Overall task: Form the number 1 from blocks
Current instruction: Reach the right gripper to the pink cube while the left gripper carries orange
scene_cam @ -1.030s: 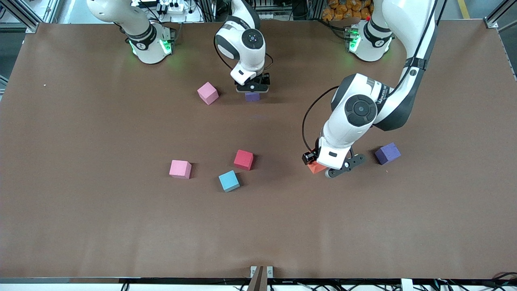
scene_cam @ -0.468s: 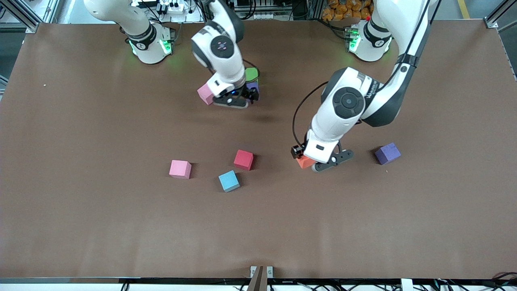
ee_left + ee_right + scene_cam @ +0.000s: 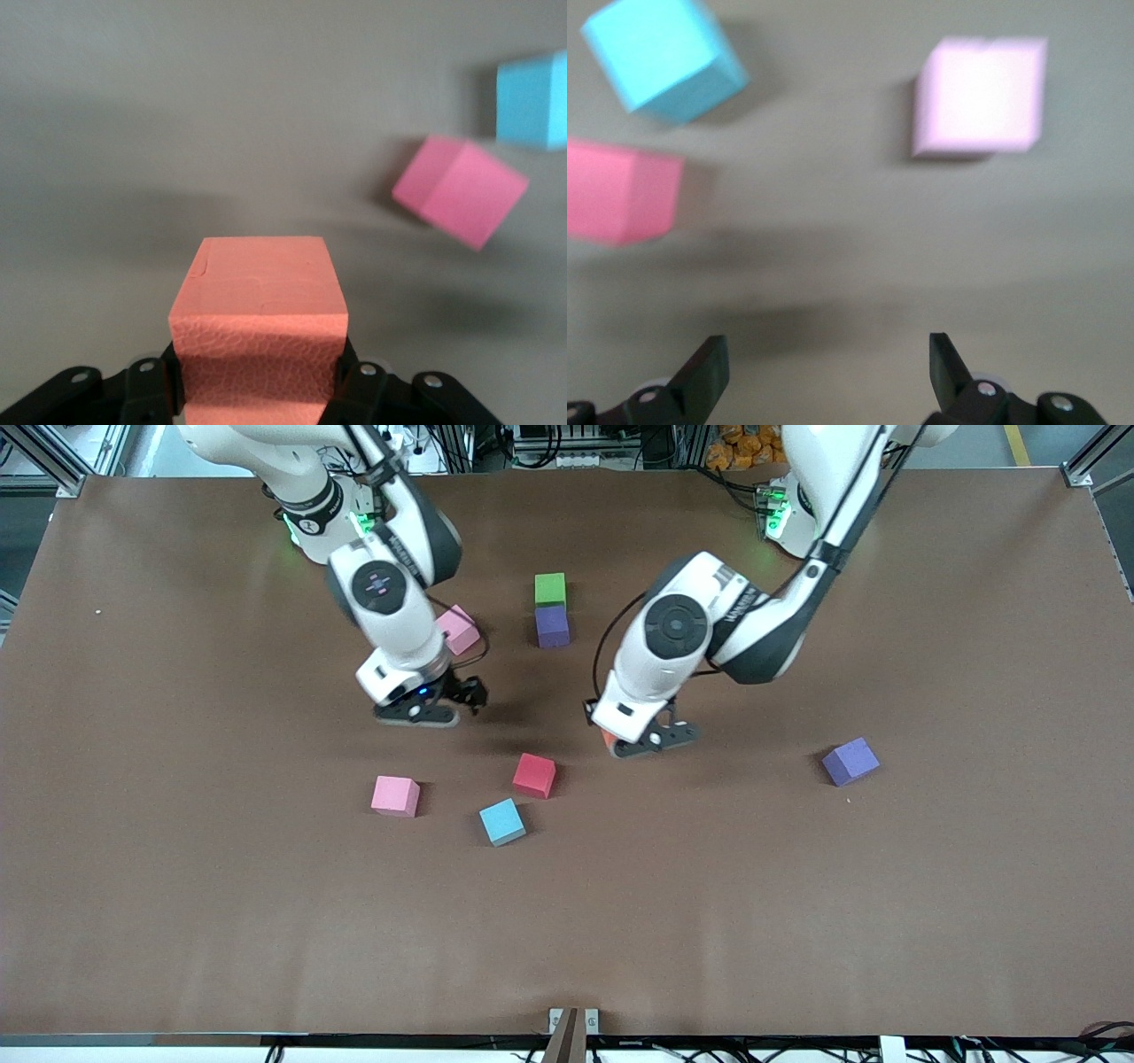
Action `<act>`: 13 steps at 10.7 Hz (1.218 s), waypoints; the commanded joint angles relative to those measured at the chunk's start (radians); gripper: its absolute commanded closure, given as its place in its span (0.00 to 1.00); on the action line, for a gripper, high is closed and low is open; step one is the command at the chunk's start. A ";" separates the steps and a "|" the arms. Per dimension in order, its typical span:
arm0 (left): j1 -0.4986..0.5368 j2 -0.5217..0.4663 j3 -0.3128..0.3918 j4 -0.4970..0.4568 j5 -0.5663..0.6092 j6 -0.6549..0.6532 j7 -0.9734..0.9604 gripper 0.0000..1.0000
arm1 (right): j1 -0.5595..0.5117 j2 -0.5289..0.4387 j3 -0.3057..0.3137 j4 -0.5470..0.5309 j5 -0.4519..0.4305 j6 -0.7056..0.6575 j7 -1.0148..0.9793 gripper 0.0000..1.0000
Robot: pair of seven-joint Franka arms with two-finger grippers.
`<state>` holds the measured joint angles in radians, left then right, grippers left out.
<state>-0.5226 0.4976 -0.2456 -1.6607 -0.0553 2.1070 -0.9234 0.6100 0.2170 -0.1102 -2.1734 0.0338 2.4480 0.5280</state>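
My left gripper (image 3: 634, 742) is shut on the orange block (image 3: 259, 310) and holds it well above the table, beside the red block (image 3: 534, 775). In the front view only a sliver of the orange block (image 3: 609, 737) shows. My right gripper (image 3: 427, 710) hangs open and empty over bare table; the red block (image 3: 620, 190), light blue block (image 3: 660, 57) and a pink block (image 3: 982, 96) show in its wrist view. The green block (image 3: 550, 589) and a purple block (image 3: 553, 627) sit touching in a line. The light blue block (image 3: 502, 821) and pink block (image 3: 395, 795) lie near the red one.
A second pink block (image 3: 461, 630) lies partly hidden by the right arm, beside the green and purple pair. A second purple block (image 3: 850, 762) sits alone toward the left arm's end. The brown table (image 3: 797, 921) spreads wide nearer the front camera.
The right gripper left the purple block against the green one and swung away toward the red and pink blocks. The left gripper carried the orange block toward the table's middle.
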 commanded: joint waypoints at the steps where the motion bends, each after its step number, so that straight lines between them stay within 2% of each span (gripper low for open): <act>1: -0.069 0.033 -0.001 -0.007 0.026 -0.013 0.018 1.00 | -0.096 0.039 0.007 0.062 -0.020 -0.004 -0.149 0.00; 3: -0.112 0.052 -0.003 -0.007 0.023 -0.013 0.018 1.00 | -0.122 0.120 -0.026 0.145 -0.018 -0.004 -0.235 0.00; 6: -0.177 0.104 -0.004 -0.005 0.014 0.027 0.017 1.00 | -0.136 0.228 -0.060 0.228 0.020 0.008 -0.220 0.00; 8: -0.209 0.134 -0.004 -0.011 0.011 0.088 0.008 1.00 | -0.122 0.268 -0.083 0.259 0.191 0.005 -0.201 0.00; 9: -0.212 0.144 -0.004 -0.016 0.011 0.099 0.005 1.00 | -0.112 0.283 -0.095 0.271 0.210 0.005 -0.201 0.00; 13: -0.217 0.148 -0.027 -0.065 0.009 0.168 -0.014 1.00 | -0.082 0.315 -0.131 0.282 0.206 0.009 -0.221 0.00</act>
<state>-0.7417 0.6574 -0.2560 -1.7071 -0.0553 2.2546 -0.9233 0.5052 0.5063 -0.2135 -1.9144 0.2182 2.4605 0.3137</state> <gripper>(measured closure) 0.392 0.000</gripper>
